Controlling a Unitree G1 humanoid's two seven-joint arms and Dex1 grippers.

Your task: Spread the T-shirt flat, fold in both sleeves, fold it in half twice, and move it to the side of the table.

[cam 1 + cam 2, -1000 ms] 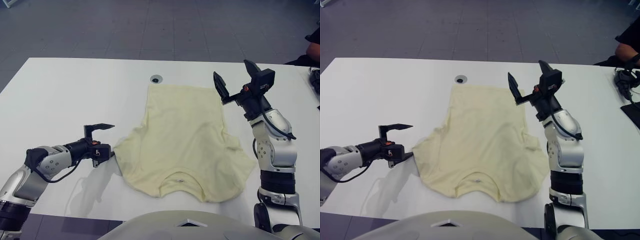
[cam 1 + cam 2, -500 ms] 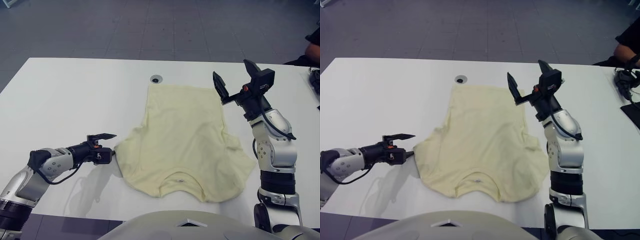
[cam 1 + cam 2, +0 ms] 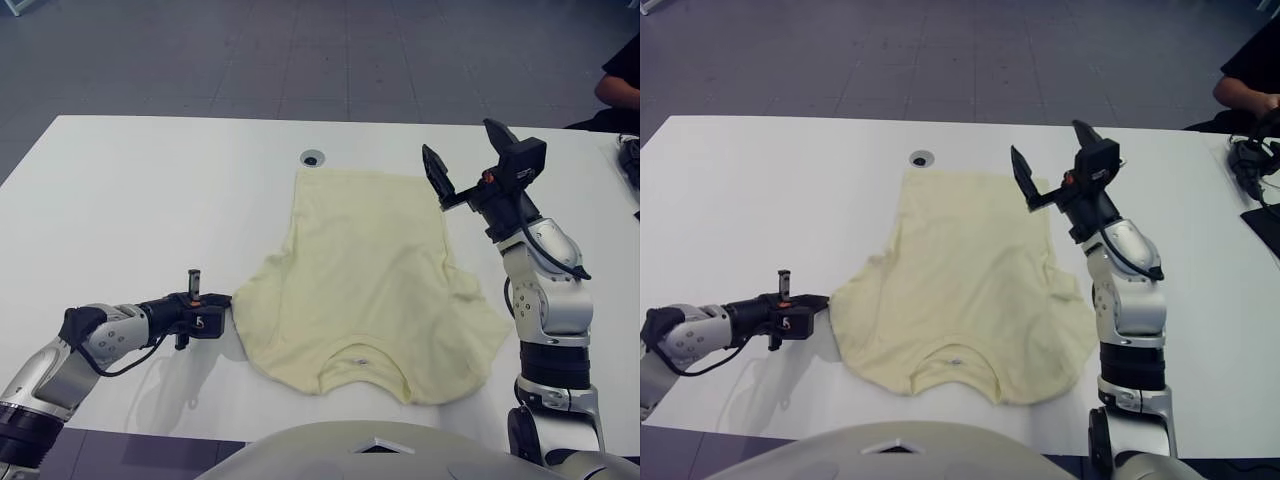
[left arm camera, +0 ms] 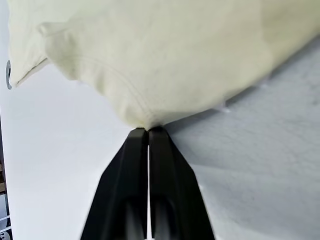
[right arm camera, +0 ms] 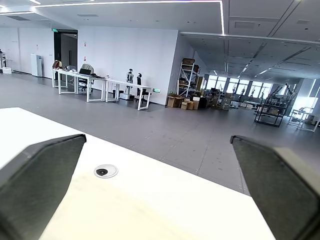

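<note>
A pale yellow T-shirt (image 3: 370, 280) lies on the white table (image 3: 150, 180), collar toward me and hem at the far side, with its sleeves spread out to the sides. My left gripper (image 3: 222, 312) rests low on the table at the shirt's left sleeve. In the left wrist view its fingers (image 4: 135, 165) are pressed together, and the sleeve's hem (image 4: 145, 117) comes to a point at their tips. My right gripper (image 3: 468, 158) hangs above the table by the far right corner of the shirt, open wide with nothing between its fingers (image 5: 35, 185).
A round cable grommet (image 3: 313, 158) sits in the table just beyond the shirt's hem. Dark cables and gear (image 3: 630, 160) lie at the table's right edge. Bare table stretches to the left and at the back.
My left gripper has gone from open to shut at the sleeve edge, sinking onto the table. The right arm has barely moved.
</note>
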